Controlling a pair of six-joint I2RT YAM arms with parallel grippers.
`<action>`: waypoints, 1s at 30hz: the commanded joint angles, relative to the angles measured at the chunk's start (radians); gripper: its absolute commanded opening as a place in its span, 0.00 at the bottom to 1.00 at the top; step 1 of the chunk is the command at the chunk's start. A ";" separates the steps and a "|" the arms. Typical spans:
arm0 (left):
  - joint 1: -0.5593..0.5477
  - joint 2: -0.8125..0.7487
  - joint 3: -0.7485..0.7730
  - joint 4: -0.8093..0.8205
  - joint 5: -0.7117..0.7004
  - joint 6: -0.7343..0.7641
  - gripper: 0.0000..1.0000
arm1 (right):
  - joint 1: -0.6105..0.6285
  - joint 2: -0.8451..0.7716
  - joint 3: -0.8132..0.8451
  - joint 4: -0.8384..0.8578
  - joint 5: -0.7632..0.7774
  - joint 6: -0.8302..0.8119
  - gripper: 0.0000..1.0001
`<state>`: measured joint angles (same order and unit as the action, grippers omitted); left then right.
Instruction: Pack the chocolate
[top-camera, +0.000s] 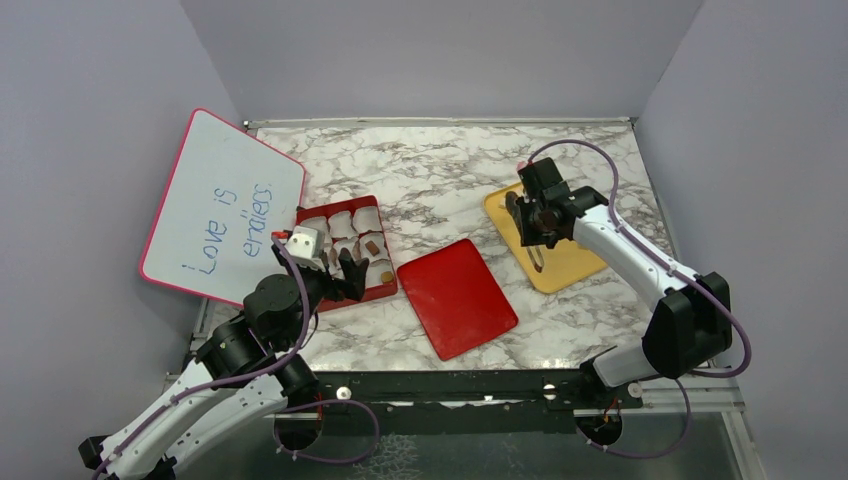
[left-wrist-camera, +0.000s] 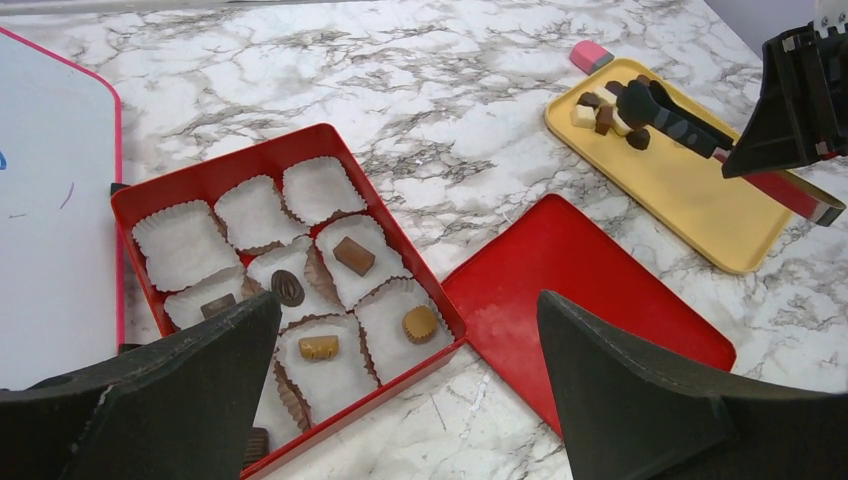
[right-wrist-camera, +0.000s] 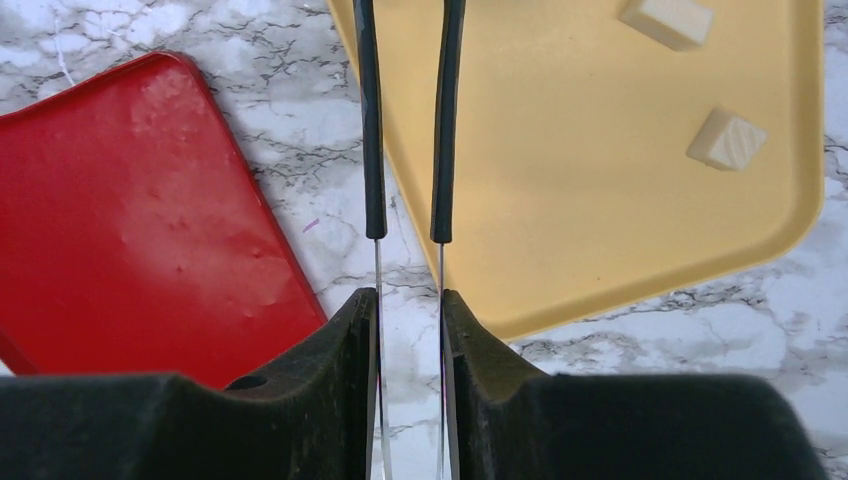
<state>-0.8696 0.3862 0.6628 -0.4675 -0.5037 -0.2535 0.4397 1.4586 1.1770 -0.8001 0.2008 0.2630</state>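
The chocolate shows in the left wrist view. Several brown and tan pieces (left-wrist-camera: 354, 256) lie in white paper cups inside the open red box (left-wrist-camera: 300, 140). More pieces are piled (left-wrist-camera: 603, 108) at the far end of the yellow tray (left-wrist-camera: 700, 210). My left gripper (left-wrist-camera: 408, 300) is open and empty above the box's near right corner (top-camera: 345, 272). My right gripper (right-wrist-camera: 408, 310) is shut on the tongs (right-wrist-camera: 375, 150) over the tray (top-camera: 535, 215). The tongs' dark ends (left-wrist-camera: 660, 100) reach the pile. Two white pieces (right-wrist-camera: 727, 139) lie on the tray (right-wrist-camera: 600, 200).
The red lid (top-camera: 457, 297) lies flat between box and tray. A whiteboard (top-camera: 225, 205) with blue writing leans at the far left. A small pink block (left-wrist-camera: 592, 56) lies beyond the tray. Grey walls close three sides.
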 joint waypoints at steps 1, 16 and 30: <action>0.004 -0.001 0.001 0.002 -0.011 -0.003 0.99 | 0.008 -0.048 0.019 0.045 -0.088 0.001 0.29; 0.005 -0.044 0.012 0.004 -0.019 -0.012 0.99 | 0.248 0.029 0.164 0.153 -0.208 0.069 0.28; 0.005 -0.187 0.005 0.018 -0.065 -0.017 0.99 | 0.484 0.426 0.528 0.179 -0.092 0.064 0.29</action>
<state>-0.8696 0.2333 0.6628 -0.4664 -0.5259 -0.2657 0.8822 1.8030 1.5871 -0.6407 0.0448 0.3401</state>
